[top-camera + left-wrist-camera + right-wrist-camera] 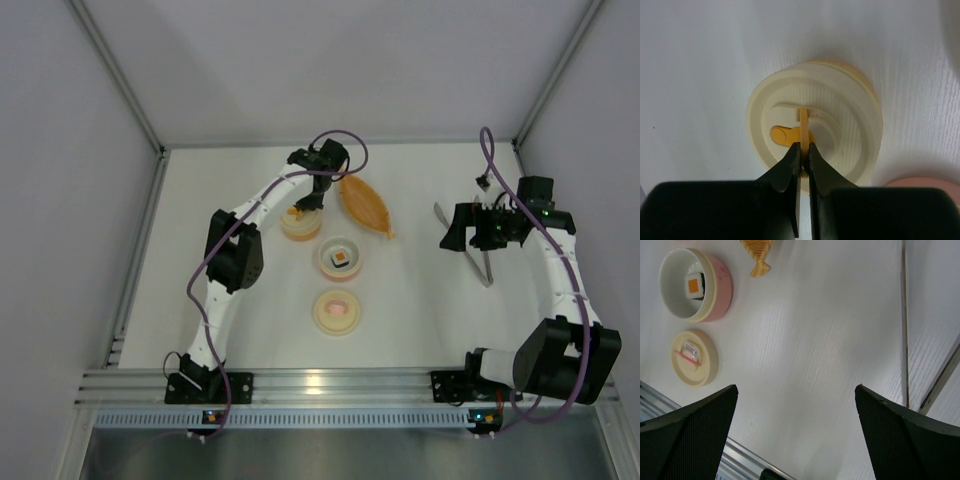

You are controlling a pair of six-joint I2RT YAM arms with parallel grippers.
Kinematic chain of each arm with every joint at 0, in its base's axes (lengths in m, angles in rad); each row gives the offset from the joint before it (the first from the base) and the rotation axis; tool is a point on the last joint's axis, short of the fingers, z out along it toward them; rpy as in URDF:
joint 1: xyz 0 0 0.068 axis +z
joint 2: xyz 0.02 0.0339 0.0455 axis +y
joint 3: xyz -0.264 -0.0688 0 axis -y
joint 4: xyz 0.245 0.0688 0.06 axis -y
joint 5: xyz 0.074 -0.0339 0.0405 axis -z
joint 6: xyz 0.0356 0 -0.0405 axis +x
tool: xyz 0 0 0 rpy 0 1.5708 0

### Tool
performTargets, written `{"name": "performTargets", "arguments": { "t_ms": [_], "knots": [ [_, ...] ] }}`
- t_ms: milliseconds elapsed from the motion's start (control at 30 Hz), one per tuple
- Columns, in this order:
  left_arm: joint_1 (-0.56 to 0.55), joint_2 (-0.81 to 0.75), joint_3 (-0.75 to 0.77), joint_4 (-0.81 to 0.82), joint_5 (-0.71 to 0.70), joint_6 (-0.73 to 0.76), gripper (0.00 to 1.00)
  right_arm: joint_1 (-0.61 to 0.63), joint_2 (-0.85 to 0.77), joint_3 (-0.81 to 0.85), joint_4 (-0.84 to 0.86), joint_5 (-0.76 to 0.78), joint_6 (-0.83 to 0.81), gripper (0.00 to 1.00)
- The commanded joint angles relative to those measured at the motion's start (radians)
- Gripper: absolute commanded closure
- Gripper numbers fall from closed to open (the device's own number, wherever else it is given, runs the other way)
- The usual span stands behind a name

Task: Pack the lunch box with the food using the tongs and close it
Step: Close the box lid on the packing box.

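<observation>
- Black left gripper [803,147]: clenched on the upright yellow strap [803,125] at the centre of a cream lid [840,95].
- The lid sits on a yellow tub [862,77]. Only the tub's rim shows past the lid edge.
- Boat dish [366,207]: orange, lying on the white table [420,320] just right of the tub.
- Pink bowl [342,258]: upright and open, standing apart from the tub on its near side, toward the arm bases.
- Sushi roll [694,284]: inside the pink bowl, orange centre facing up.
- Second lid [337,310]: cream with a pink strap, flat on the table, nearest the bases and apart from the bowl.
- Right gripper [795,390]: jaws spread wide with nothing between them, held over bare table on the right side.
- Tongs [482,262]: flat on the table, partly under the right gripper in the top view. The joined end points toward the bases and the two arms fan toward the far side. In the right wrist view they lie off to the side of the fingers, ungripped.
</observation>
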Motion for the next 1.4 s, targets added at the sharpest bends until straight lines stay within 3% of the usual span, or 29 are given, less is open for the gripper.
{"name": "performTargets", "arguments": {
  "t_ms": [0, 967, 1233, 1367],
  "knots": [
    [0.003, -0.006, 0.035, -0.012, 0.009, -0.001, 1.0, 0.011, -0.021, -0.009, 0.052, -0.02, 0.005, 0.01],
    [0.0, -0.023, 0.044, 0.009, 0.012, 0.031, 1.0, 0.011, -0.007, -0.011, 0.058, -0.022, 0.011, 0.01],
    [-0.003, -0.003, 0.044, 0.023, 0.04, 0.048, 0.93, 0.01, 0.0, -0.009, 0.058, -0.022, 0.012, 0.01],
    [-0.005, 0.0, 0.04, 0.034, 0.066, 0.053, 0.85, 0.011, 0.005, -0.007, 0.059, -0.023, 0.012, 0.01]
  ]
}}
